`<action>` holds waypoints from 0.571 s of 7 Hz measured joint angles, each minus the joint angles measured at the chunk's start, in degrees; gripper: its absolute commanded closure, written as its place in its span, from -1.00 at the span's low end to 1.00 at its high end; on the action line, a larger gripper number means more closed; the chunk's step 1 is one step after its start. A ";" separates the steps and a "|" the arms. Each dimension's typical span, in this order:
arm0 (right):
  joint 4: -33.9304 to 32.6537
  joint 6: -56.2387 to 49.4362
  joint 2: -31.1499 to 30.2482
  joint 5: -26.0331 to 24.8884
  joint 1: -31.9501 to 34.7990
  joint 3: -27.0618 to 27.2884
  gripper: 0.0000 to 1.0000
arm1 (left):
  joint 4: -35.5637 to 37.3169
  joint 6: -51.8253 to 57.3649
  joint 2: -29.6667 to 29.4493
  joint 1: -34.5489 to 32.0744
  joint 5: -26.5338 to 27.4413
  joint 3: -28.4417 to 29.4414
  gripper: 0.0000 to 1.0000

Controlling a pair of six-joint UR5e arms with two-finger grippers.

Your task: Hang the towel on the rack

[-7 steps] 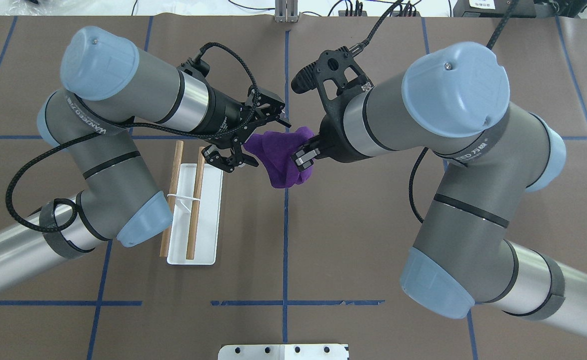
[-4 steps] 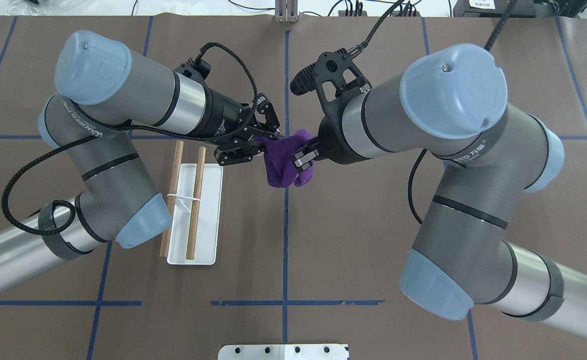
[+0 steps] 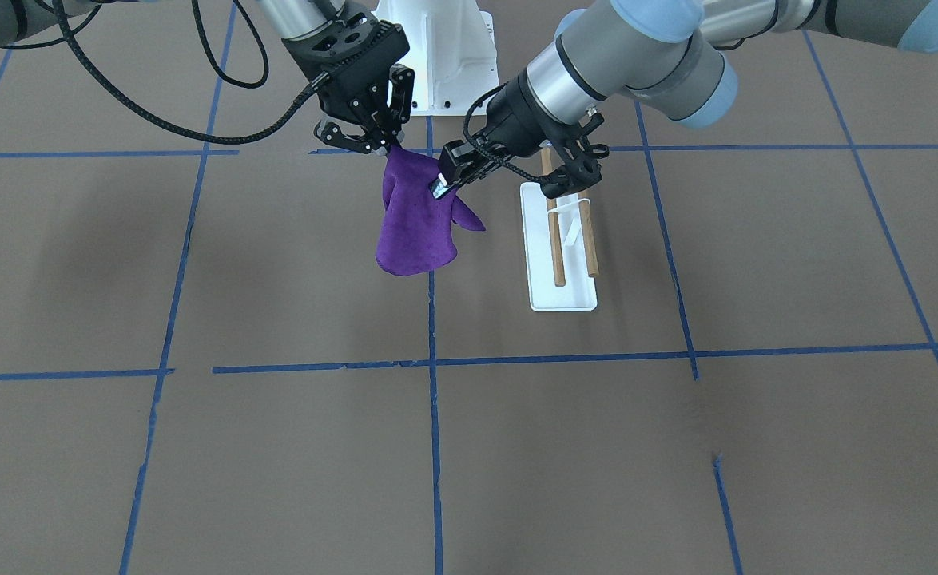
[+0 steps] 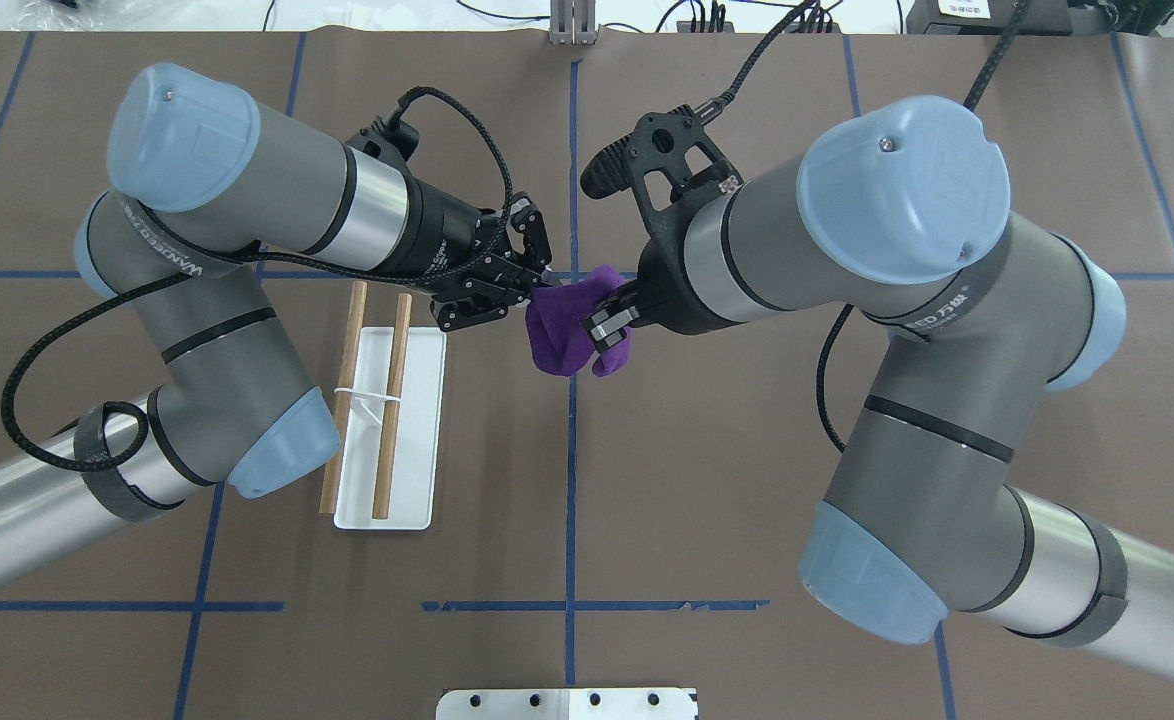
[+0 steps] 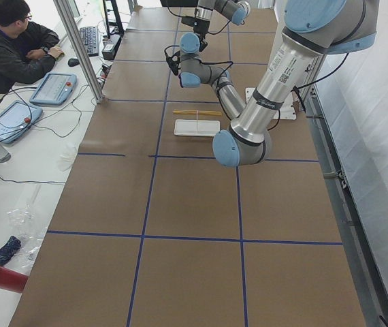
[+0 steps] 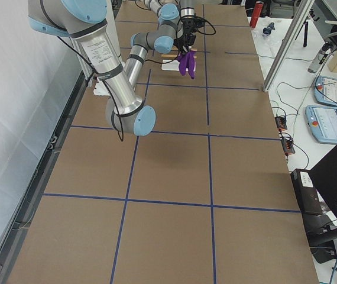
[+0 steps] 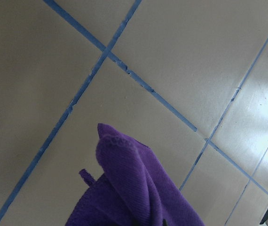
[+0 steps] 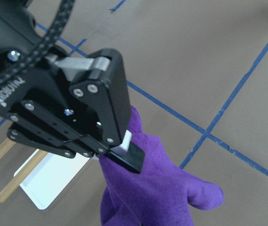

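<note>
The purple towel [image 4: 567, 330] hangs bunched in the air between both grippers, above the table. My left gripper [image 4: 537, 287] is shut on its left end. My right gripper [image 4: 604, 322] is shut on its right part. In the front view the towel [image 3: 413, 224] droops from the right gripper [image 3: 385, 148], with the left gripper [image 3: 443, 182] pinching its side. The right wrist view shows the left gripper [image 8: 124, 151] clamped on the towel [image 8: 157, 193]. The rack [image 4: 392, 400], two wooden dowels over a white base [image 4: 412, 490], stands to the left of the towel and below the left arm.
The white robot pedestal [image 3: 445, 48] is bolted at the table's robot side. Blue tape lines cross the brown table mat [image 4: 567, 520]. An operator [image 5: 10, 41] sits at a side desk beyond the table's far edge.
My left gripper, open around the towel's left end a second ago, has shut on it. The towel is pulled into a tighter bunch and sits slightly nearer to the robot.
</note>
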 measured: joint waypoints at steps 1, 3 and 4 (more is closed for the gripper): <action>-0.11 0.05 -0.03 0.14 0.00 0.00 -0.27 | 0.02 0.05 0.06 0.00 -0.02 0.00 1.00; -0.63 1.44 -0.21 0.46 0.00 0.00 -1.00 | 0.05 0.10 0.19 -0.06 -0.01 -0.06 1.00; -1.81 3.05 -0.31 1.16 0.07 0.01 -1.00 | 0.12 0.14 0.24 -0.11 0.03 -0.08 1.00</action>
